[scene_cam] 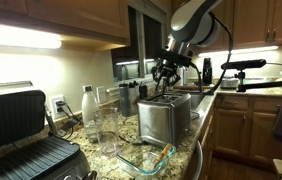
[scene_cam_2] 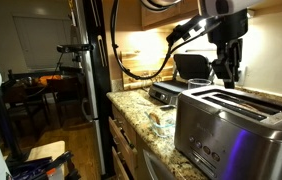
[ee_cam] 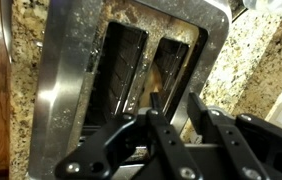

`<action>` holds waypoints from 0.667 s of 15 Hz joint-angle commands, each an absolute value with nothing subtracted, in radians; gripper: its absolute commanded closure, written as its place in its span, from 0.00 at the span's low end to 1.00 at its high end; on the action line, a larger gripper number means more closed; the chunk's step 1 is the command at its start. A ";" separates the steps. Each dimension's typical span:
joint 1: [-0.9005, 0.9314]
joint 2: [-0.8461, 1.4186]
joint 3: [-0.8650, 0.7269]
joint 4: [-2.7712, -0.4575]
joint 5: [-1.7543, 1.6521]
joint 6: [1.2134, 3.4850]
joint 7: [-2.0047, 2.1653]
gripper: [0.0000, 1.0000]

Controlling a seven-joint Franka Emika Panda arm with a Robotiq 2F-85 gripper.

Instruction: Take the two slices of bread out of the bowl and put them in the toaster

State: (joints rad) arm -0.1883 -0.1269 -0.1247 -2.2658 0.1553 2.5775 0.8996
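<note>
The steel toaster [scene_cam: 163, 120] stands on the granite counter and fills the wrist view [ee_cam: 71, 80], seen from above with its two slots. A tan slice of bread [ee_cam: 158, 82] sits down inside the right slot. The left slot looks dark, and I cannot tell whether it holds a slice. My gripper [ee_cam: 177, 118] hangs just above the toaster in both exterior views [scene_cam: 164, 76] [scene_cam_2: 226, 68]. Its fingers are a little apart with nothing between them. The clear glass bowl [scene_cam: 144, 156] lies in front of the toaster, and I make out a tan piece of bread in it.
A large black ridged grill [scene_cam: 21, 135] takes up the near counter. Tall drinking glasses [scene_cam: 101, 125] and a white bottle [scene_cam: 87, 104] stand beside the toaster. Wall cabinets hang overhead. The counter edge [scene_cam_2: 131, 125] drops off to the floor.
</note>
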 commanded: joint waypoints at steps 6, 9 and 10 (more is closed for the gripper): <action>-0.184 -0.166 -0.117 -2.300 0.130 2.560 0.856 0.03; -0.179 -0.180 -0.095 -2.295 0.068 2.507 0.862 0.00; -0.177 -0.184 -0.088 -2.293 0.047 2.486 0.863 0.00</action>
State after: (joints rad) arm -0.1831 -0.1289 -0.1029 -2.2663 0.1005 2.5513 0.8639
